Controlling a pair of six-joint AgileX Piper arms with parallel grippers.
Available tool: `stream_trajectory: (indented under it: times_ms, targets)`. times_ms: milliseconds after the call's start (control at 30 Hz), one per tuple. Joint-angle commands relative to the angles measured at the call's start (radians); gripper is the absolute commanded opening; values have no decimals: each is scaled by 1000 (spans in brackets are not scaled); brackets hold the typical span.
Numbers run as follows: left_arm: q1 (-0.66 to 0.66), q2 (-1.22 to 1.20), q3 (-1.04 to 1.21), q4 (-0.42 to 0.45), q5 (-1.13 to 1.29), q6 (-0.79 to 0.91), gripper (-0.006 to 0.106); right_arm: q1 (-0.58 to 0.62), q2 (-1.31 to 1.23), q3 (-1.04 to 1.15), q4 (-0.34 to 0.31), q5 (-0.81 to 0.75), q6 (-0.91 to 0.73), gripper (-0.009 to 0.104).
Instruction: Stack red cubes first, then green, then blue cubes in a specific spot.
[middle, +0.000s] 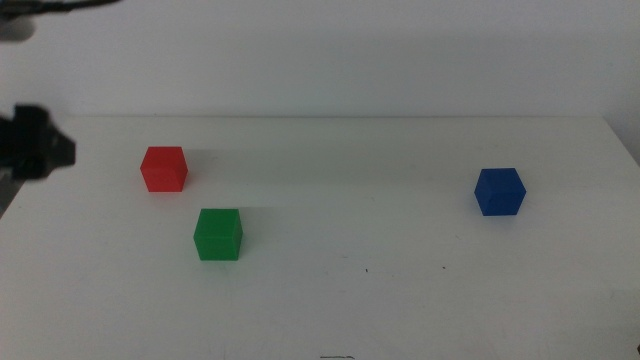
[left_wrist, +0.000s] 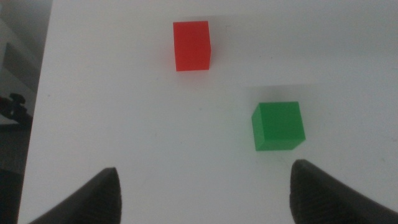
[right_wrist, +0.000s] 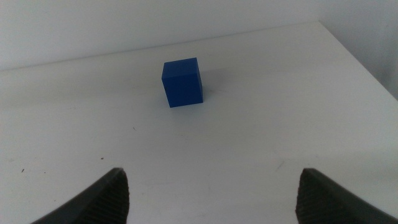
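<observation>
Three small matte cubes with crisp edges and plain, unmarked faces are sitting on the smooth white table (middle: 380, 300), none stacked and none touching another. Taking the green cube (middle: 218, 234) as the landmark: the red cube (middle: 163, 168) is lying near it, farther back and toward the left arm's side, with a strip of bare tabletop between the two; the blue cube (middle: 499, 191) is resting well apart from it, across a wide bare stretch toward the right arm's side and slightly farther back. No writing or label is showing on any face. The left gripper (left_wrist: 205, 193) is hovering above the table with its two dark, rounded jaws spread wide and holding nothing, the green cube lying just beyond the gap and the red one farther on, close to the table's side edge. The right gripper (right_wrist: 211, 196) is likewise hanging with jaws parted wide and empty, the blue cube lying ahead of it with open surface all around, the table's far edge meeting a pale wall behind.
</observation>
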Motion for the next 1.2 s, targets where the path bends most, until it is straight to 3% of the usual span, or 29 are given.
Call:
stream_trajectory:
  times_ms: [0,700,1167]
  targets:
    - [0,66,-97,-17,-16,4,91,-7,-14,-10,-11,-74,-10,85]
    - [0,825,-819,3,283,20,91,-7,-14,-10,-11,-74,-10,85]
    - [0,1089,-967,3,217,20,91,-7,-14,-10,-11,-74,-10,85]
